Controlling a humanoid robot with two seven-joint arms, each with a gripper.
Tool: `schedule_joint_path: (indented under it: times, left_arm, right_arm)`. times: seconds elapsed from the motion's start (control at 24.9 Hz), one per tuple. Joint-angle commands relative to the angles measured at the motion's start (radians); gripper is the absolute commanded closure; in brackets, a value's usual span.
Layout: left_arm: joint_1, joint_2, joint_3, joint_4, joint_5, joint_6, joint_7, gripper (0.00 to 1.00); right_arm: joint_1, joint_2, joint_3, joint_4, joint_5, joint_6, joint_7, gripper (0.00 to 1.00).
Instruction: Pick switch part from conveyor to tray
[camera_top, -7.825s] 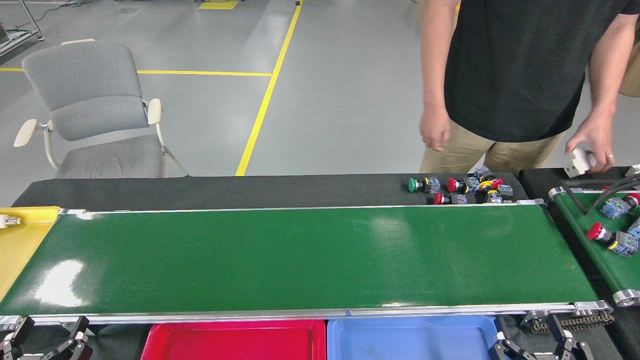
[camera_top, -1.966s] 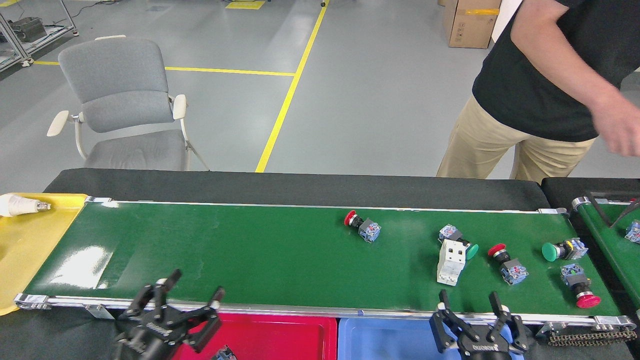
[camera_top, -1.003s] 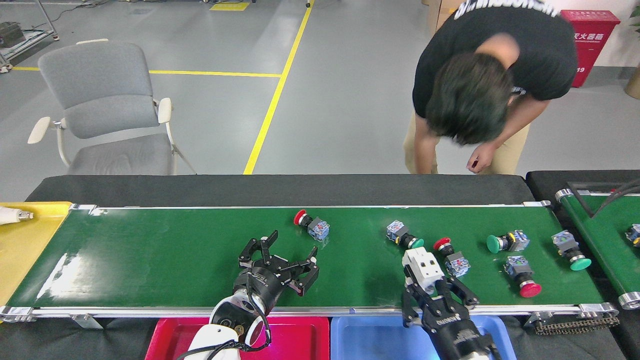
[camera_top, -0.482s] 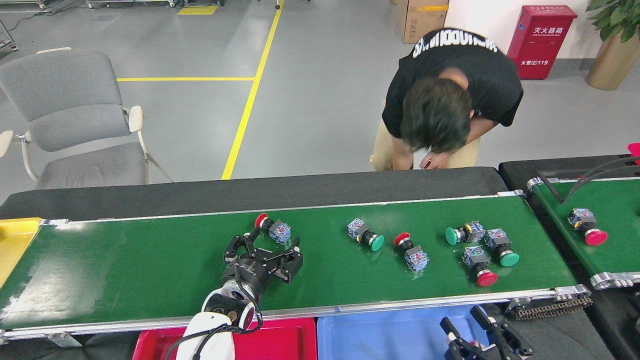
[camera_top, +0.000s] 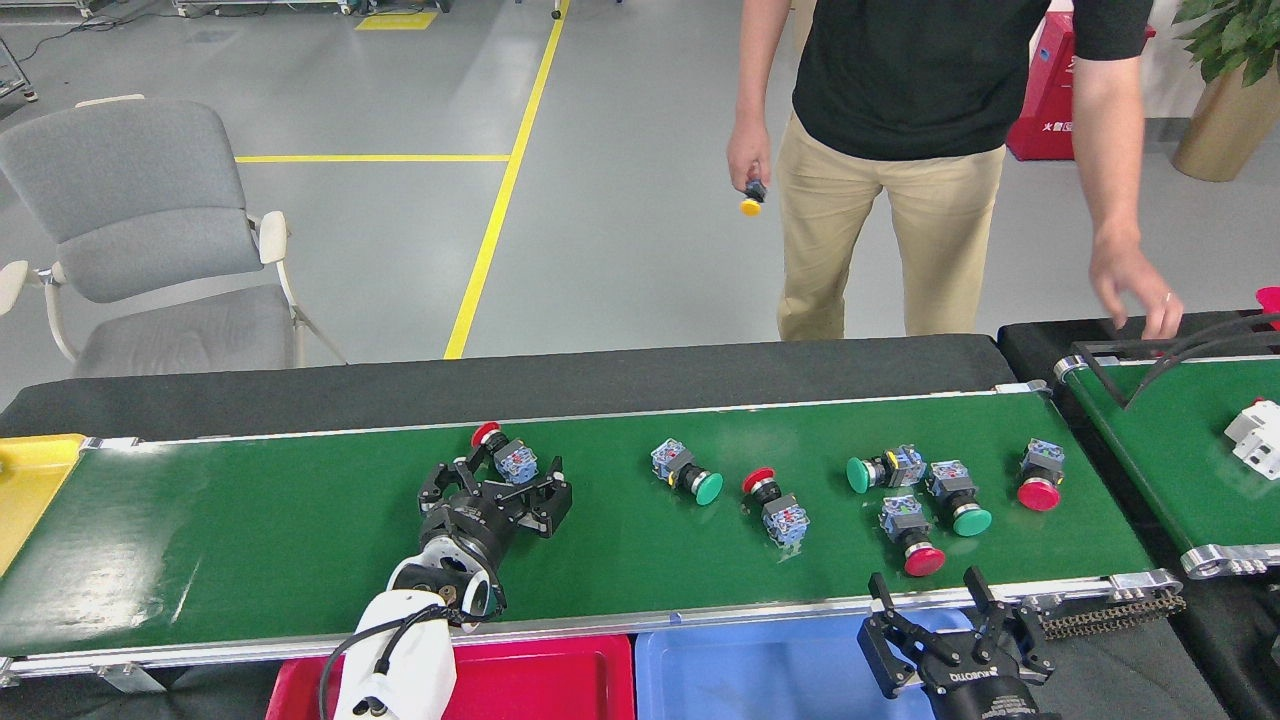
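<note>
My left claw (camera_top: 497, 487) sits low over the conveyor (camera_top: 300, 540), fingers spread wide and holding nothing. The switch I am after, the red-capped one (camera_top: 503, 456), lies just past my fingertips, partly between them, red cap to the far left, blue block nearer the right finger. I judge this to be the closing-in step. To do it well I should settle the fingers either side of the blue block, not the round cap, which would likely roll out of the pinch. If the belt is running I should lead the part a little and close only once it is centred. I cannot tell whether a finger already touches it.

My right claw (camera_top: 930, 610) hangs open and empty off the near rail, above the blue tray (camera_top: 760, 680). The red tray (camera_top: 520, 680) is directly behind my left wrist, so the carry back is short.

Counting switches on this belt: seven. Red caps, four: mine, one at mid-belt (camera_top: 775, 505), one near my right claw (camera_top: 910, 535) and one farthest right (camera_top: 1040, 478). Green caps, three: one just right of mine (camera_top: 686, 472), and two together further right (camera_top: 882, 469) (camera_top: 958, 496). Two trays near me, and a yellow tray (camera_top: 30, 480) at the far left end. A person (camera_top: 900, 150) stands beyond the belt holding one yellow-capped switch (camera_top: 751, 200). A white part (camera_top: 1255, 437) lies on the side belt (camera_top: 1150, 440) to the right
</note>
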Motion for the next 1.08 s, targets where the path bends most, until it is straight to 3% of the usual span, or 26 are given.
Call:
schedule_joint_path:
  times: [0.0,0.08,0.12,0.2,0.28,0.36,0.44,0.52,0.56,0.6,0.68,0.72,0.88,0.96,1.04]
  left_arm:
    - [-0.022,0.004,0.002,-0.006,0.027,0.01,0.01,0.72]
    - [-0.019,0.01,-0.006,-0.008,0.106,0.002,0.01,0.88]
    - [-0.016,0.012,-0.007,-0.009,0.131,-0.006,0.01,0.9]
    - [-0.008,0.015,-0.007,-0.014,0.154,-0.03,0.014,0.94]
    - [0.019,0.016,-0.014,-0.041,0.152,-0.064,0.025,0.94]
    - [0.068,0.027,-0.014,-0.143,0.152,-0.159,0.024,0.94]
    - [0.185,0.07,-0.009,-0.353,0.156,-0.401,0.016,0.9]
    - [0.341,0.147,0.0,-0.584,0.16,-0.673,0.014,0.83]
    - [0.406,0.178,0.005,-0.664,0.165,-0.688,0.014,0.8]
    - [0.495,0.216,0.019,-0.756,0.183,-0.688,0.014,0.67]
    - [0.621,0.227,0.059,-0.834,0.212,-0.688,0.014,0.16]
    - [0.679,0.222,0.069,-0.857,0.214,-0.688,0.014,0.01]
    - [0.74,0.184,0.095,-0.862,0.215,-0.688,0.016,0.01]
    - [0.739,0.133,0.18,-0.862,0.214,-0.688,0.019,0.01]
    - [0.723,0.084,0.264,-0.862,0.214,-0.688,0.021,0.01]
  right_arm:
    - [-0.037,0.001,0.024,0.028,0.004,0.063,0.001,0.01]
    - [-0.076,0.001,0.058,0.079,0.006,0.108,0.001,0.02]
    - [-0.09,-0.001,0.07,0.097,0.004,0.117,0.001,0.05]
    - [-0.111,-0.004,0.09,0.125,0.004,0.123,0.001,0.3]
    - [-0.111,-0.005,0.091,0.126,0.002,0.122,0.001,0.65]
    - [-0.103,-0.007,0.093,0.126,-0.001,0.116,0.001,0.76]
    - [-0.099,-0.025,0.093,0.123,-0.002,0.113,0.011,0.84]
    - [-0.097,-0.05,0.093,0.123,-0.005,0.113,0.03,0.86]
    - [-0.097,-0.053,0.093,0.122,-0.005,0.113,0.03,0.87]
    - [-0.1,-0.053,0.093,0.118,-0.005,0.109,0.031,0.88]
    - [-0.1,-0.056,0.096,0.094,-0.005,0.083,0.028,0.88]
    - [-0.099,-0.056,0.096,0.068,-0.005,0.034,0.027,0.88]
    - [-0.094,-0.05,0.097,-0.027,-0.045,-0.398,0.027,0.83]
    - [-0.09,-0.045,0.117,-0.027,-0.056,-0.608,0.028,0.66]
    - [-0.085,-0.042,0.17,-0.026,-0.056,-0.723,0.03,0.47]
